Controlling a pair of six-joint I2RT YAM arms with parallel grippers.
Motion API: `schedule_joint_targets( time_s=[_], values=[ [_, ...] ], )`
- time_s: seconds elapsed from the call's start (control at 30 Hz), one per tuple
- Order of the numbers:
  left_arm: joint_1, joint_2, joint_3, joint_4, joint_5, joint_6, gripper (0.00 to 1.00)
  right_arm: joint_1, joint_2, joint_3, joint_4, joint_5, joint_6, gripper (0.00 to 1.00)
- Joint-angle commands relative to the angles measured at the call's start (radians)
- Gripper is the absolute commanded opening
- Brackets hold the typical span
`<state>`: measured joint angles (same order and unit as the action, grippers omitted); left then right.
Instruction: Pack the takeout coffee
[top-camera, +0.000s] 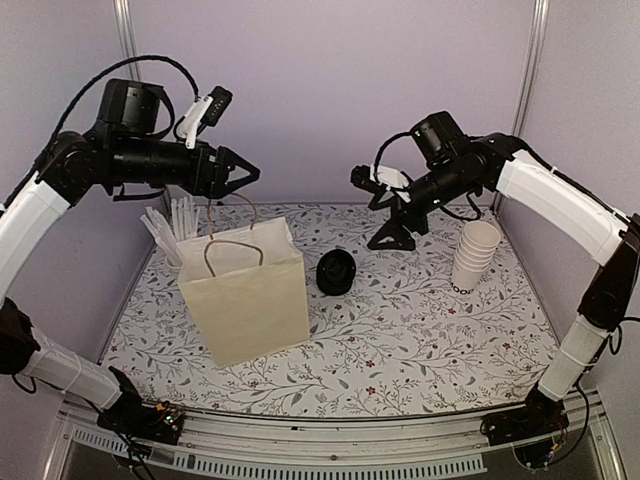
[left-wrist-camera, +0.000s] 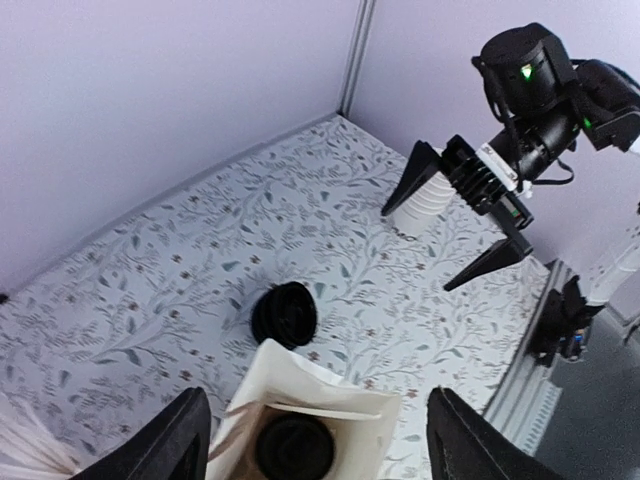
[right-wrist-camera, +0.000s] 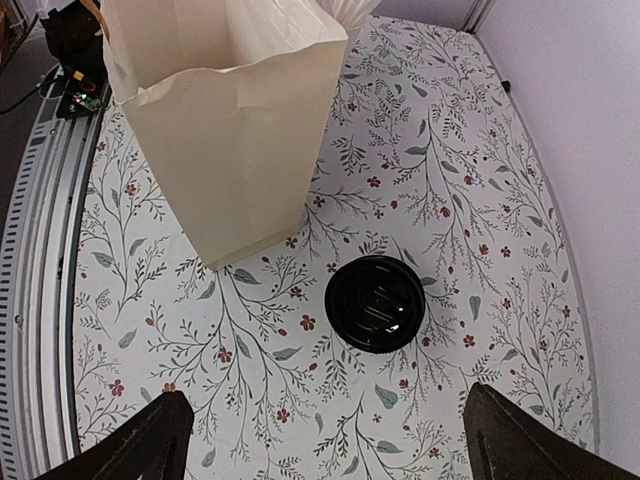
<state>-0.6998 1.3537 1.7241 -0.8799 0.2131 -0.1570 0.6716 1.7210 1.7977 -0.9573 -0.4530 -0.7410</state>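
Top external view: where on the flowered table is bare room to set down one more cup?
The widest bare patch is the near strip of the flowered table, to the right of the cream paper bag. Another lies between the black round lid and the stack of white paper cups. Crowded: far left, white stir sticks close behind the bag.

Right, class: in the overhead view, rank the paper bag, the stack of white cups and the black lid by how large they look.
1. Paper bag, clearly the largest.
2. Stack of white cups, next.
3. Black lid, the smallest.
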Motion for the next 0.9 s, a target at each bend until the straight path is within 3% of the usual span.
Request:
schedule_joint_targets(
  time_s=[0.0,0.07,0.23,0.3,0.53,0.67,0.87],
  values=[
    [-0.008,-0.151,-0.091,0.181,-0.274,0.075,0.84,-0.051,-0.110,-0.028,0.058,0.058,0.024,0.98],
    [-0.006,-0.234,-0.188,0.294,-0.401,0.097,0.99,-0.114,-0.159,-0.049,0.089,0.055,0.041,0.98],
    [0.004,-0.384,-0.417,0.541,-0.721,0.130,1.00,-0.353,-0.312,-0.161,0.208,0.004,0.138,0.99],
    [0.022,-0.407,-0.473,0.582,-0.789,0.125,1.00,-0.457,-0.382,-0.226,0.269,-0.023,0.185,0.99],
    [0.189,-0.309,-0.437,0.363,-0.863,-0.067,1.00,-0.673,-0.593,-0.486,0.523,0.108,0.420,0.99],
    [0.211,-0.289,-0.418,0.324,-0.820,-0.082,1.00,-0.698,-0.631,-0.502,0.603,0.398,0.621,0.99],
    [0.211,-0.333,-0.460,0.399,-0.736,-0.053,1.00,-0.699,-0.678,-0.525,0.619,0.348,0.596,0.99]
  ],
)
